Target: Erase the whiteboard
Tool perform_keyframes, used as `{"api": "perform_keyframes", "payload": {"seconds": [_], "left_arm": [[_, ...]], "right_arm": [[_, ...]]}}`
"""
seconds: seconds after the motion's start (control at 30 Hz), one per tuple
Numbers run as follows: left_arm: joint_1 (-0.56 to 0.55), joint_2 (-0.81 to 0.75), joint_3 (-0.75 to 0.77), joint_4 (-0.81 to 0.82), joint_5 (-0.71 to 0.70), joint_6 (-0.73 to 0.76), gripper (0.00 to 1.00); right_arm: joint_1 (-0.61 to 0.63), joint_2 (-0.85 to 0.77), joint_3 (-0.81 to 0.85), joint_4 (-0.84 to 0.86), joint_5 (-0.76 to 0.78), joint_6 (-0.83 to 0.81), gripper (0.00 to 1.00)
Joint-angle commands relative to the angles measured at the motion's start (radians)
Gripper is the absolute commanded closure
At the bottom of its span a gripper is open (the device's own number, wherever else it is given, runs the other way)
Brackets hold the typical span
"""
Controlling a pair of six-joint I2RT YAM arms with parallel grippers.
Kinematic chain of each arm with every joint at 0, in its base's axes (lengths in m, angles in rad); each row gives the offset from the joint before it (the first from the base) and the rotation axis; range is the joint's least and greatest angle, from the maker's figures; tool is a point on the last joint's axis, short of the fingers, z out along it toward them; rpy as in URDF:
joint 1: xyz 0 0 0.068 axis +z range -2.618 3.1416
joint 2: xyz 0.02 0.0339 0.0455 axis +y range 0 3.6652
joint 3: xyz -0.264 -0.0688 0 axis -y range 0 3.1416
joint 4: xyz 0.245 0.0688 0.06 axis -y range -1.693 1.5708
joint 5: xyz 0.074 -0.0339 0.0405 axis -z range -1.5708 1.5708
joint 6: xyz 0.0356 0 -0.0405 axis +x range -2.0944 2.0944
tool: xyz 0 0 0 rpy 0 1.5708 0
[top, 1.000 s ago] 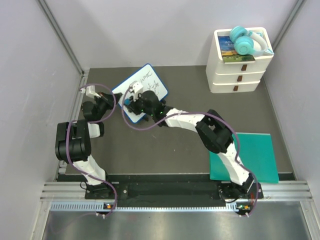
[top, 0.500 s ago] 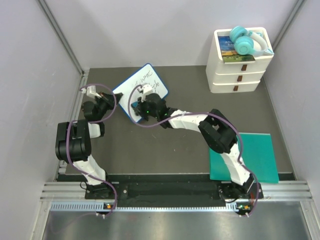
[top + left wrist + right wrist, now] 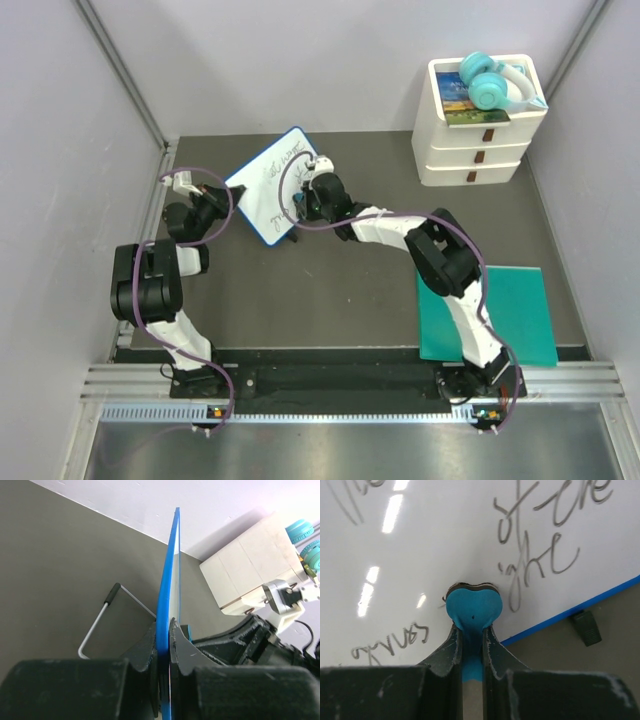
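Observation:
The whiteboard (image 3: 268, 190) has a blue rim and grey handwriting and stands tilted at the back left of the table. My left gripper (image 3: 222, 207) is shut on its left edge; in the left wrist view the jaws (image 3: 164, 626) clamp the blue rim (image 3: 168, 565) seen edge-on. My right gripper (image 3: 303, 203) is shut on a small blue eraser (image 3: 472, 605). The eraser's pad presses on the white face (image 3: 445, 535) near the board's lower rim. Writing shows above, to the right and lower left of the eraser.
A white stack of drawers (image 3: 472, 140) with teal headphones (image 3: 488, 82) on top stands at the back right. A teal mat (image 3: 505, 315) lies at the front right. A wire stand (image 3: 100, 622) sits behind the board. Grey walls close both sides.
My right gripper with the eraser has swept from the board's lower left to its right side. The left gripper has kept its hold on the board.

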Motion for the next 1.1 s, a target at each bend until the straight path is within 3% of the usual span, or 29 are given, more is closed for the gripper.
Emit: {"api": "perform_keyframes", "payload": {"seconds": [0.0, 0.47, 0.63, 0.83, 1.07], "left_arm": [[0.002, 0.030, -0.031, -0.064, 0.020, 0.168, 1.00], [0.002, 0.045, -0.031, -0.038, 0.029, 0.146, 1.00], [0.002, 0.050, -0.033, -0.029, 0.032, 0.140, 1.00], [0.002, 0.054, -0.030, -0.026, 0.036, 0.137, 1.00], [0.002, 0.050, -0.031, -0.027, 0.036, 0.141, 1.00]], "right_arm": [[0.124, 0.020, 0.007, 0.046, -0.089, -0.036, 1.00], [0.274, 0.068, -0.068, 0.219, -0.132, 0.016, 1.00], [0.282, 0.063, -0.114, 0.238, 0.059, 0.041, 1.00], [0.251, 0.008, -0.172, 0.287, 0.230, 0.041, 1.00], [0.122, -0.012, -0.174, 0.261, 0.114, 0.197, 1.00]]}}
